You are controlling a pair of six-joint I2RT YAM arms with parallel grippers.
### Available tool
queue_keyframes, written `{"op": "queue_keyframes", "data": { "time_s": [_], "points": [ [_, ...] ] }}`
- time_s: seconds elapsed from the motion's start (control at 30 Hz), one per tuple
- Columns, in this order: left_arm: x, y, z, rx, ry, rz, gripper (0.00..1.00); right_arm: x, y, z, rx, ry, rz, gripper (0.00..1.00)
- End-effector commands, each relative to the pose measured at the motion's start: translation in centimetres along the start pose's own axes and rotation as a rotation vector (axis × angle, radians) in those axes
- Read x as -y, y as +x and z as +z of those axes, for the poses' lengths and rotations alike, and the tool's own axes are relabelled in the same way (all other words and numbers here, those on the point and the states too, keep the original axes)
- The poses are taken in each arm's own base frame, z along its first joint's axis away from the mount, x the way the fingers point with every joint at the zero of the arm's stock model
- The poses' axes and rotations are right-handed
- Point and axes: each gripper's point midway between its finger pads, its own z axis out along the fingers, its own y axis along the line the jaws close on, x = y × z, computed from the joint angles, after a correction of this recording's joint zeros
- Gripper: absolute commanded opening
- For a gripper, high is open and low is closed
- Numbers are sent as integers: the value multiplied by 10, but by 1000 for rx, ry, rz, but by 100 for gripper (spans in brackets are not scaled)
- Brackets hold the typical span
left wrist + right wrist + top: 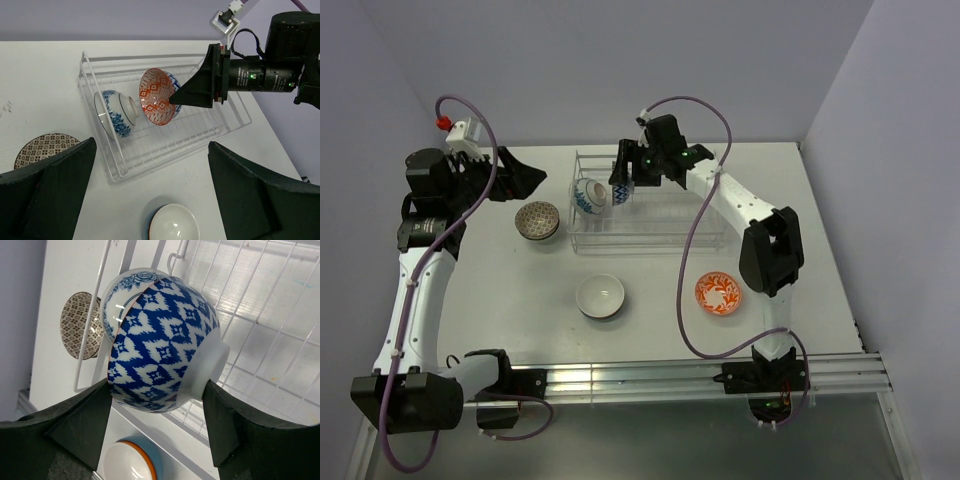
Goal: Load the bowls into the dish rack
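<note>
Both arms share one build: the left arm [412,295] and the right arm [725,195] are smooth white tube-like links joined by chunky black motor housings. A thin purple cable [460,98] loops loosely along the left arm, past a white plug with a red cap [443,122]. A second purple cable [685,98] runs along the right arm. Small green lights [253,76] glow on the right wrist's black cylinder. The left tool [525,180] and right tool [620,178] are matte black, with broad wedge-shaped fingers [80,425].
</note>
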Motion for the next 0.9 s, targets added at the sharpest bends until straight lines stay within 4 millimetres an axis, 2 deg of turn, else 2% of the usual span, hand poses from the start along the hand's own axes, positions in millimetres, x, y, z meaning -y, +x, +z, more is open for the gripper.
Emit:
{"op": "queue_keyframes", "data": {
  "time_s": [0.0, 0.37, 0.87],
  "points": [
    [15, -13, -7, 50, 51, 24, 99, -10, -28, -3, 85, 24, -75, 0],
    [14, -12, -8, 56, 58, 29, 99, 7, -15, 20, 44, 78, -89, 0],
    [8, -4, -9, 43, 55, 24, 99, 10, 0, 36, 0, 109, -117, 0]
  ]
}}
